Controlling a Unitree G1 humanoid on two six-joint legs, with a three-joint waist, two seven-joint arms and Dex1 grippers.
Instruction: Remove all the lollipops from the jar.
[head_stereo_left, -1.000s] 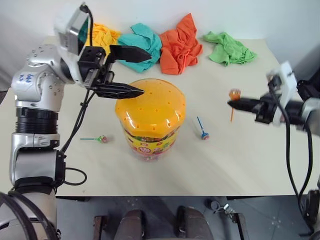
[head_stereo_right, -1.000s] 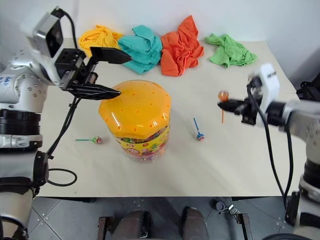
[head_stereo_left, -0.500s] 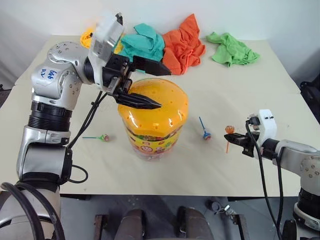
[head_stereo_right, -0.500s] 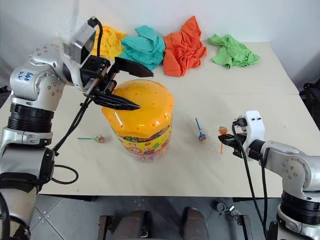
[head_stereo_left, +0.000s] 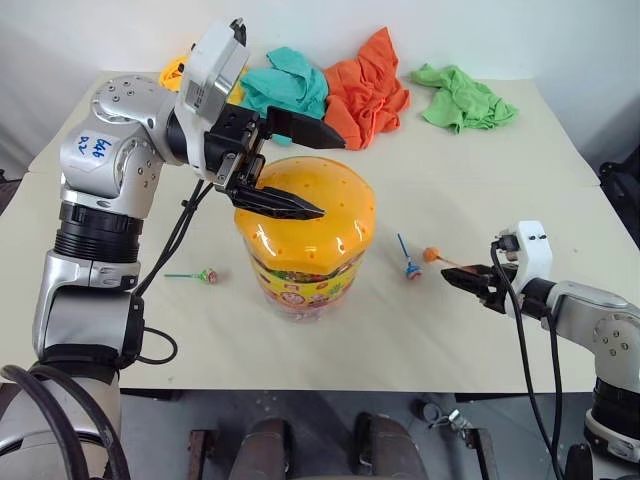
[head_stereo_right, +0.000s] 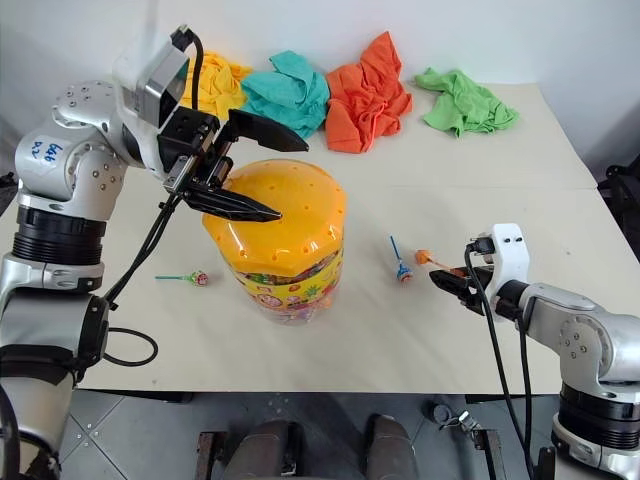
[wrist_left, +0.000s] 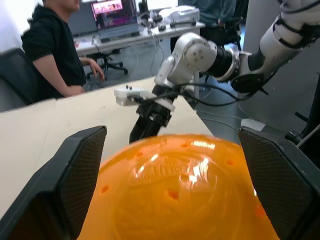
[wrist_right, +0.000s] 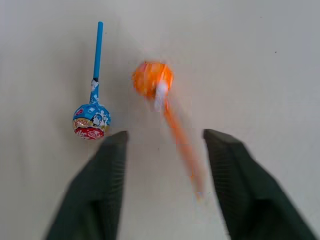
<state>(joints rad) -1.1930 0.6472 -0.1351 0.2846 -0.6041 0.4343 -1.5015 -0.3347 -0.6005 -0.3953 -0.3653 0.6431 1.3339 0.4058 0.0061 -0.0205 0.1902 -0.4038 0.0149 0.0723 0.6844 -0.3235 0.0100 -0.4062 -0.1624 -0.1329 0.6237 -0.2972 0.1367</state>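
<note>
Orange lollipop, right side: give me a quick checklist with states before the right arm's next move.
1. Right pincer open: ok, fingers spread apart.
2. Orange lollipop released: ok, it lies between the fingers, touching neither; its stick is blurred.
3. Orange lollipop on the table, clear of the jar: ok.
4. Blue lollipop out of the jar: ok, beside the orange one.
5. Green lollipop out: ok, on the table at the jar's other side.
6. Jar empty of lollipops: cannot tell; lid and label hide the inside.
7. Left pincer open over the lid: ok.
</note>
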